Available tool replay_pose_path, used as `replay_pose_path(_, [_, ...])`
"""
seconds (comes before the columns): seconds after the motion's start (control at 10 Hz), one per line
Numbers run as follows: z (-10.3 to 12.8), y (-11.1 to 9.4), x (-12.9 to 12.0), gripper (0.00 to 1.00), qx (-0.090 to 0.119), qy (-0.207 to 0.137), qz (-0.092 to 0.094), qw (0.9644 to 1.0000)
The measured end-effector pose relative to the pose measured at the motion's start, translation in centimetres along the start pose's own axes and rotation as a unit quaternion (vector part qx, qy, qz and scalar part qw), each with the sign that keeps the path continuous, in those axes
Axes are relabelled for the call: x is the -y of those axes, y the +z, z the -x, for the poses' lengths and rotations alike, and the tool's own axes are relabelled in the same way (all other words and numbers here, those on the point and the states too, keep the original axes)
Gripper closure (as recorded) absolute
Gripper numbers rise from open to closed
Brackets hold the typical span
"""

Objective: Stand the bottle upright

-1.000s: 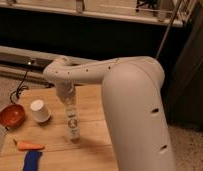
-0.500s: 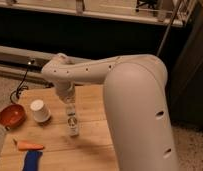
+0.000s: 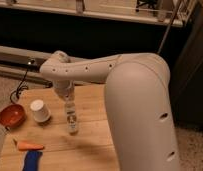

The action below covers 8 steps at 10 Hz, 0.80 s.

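Bottle [image 3: 71,120] hangs near-vertical above the wooden table [image 3: 92,140], just right of the white paper cup [image 3: 40,111], its top apparently clasped by the gripper [image 3: 68,103] steadying it upright.

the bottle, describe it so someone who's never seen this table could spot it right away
Above the wooden table, look straight below the gripper hanging from the big white arm. The bottle appears to hang there, right of the white cup and the red bowl. It is slim and clear-whitish with a pale label, narrower than the cup.
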Motion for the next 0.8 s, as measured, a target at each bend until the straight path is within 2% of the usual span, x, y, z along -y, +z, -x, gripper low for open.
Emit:
replay_pose_path(0.3, [-0.2, -0.6, -0.1, 0.7, -0.012, 0.0, 0.006, 0.9999])
replay_pose_path(0.8, [-0.8, -1.4, 0.0, 0.7, -0.059, 0.004, 0.021, 0.998])
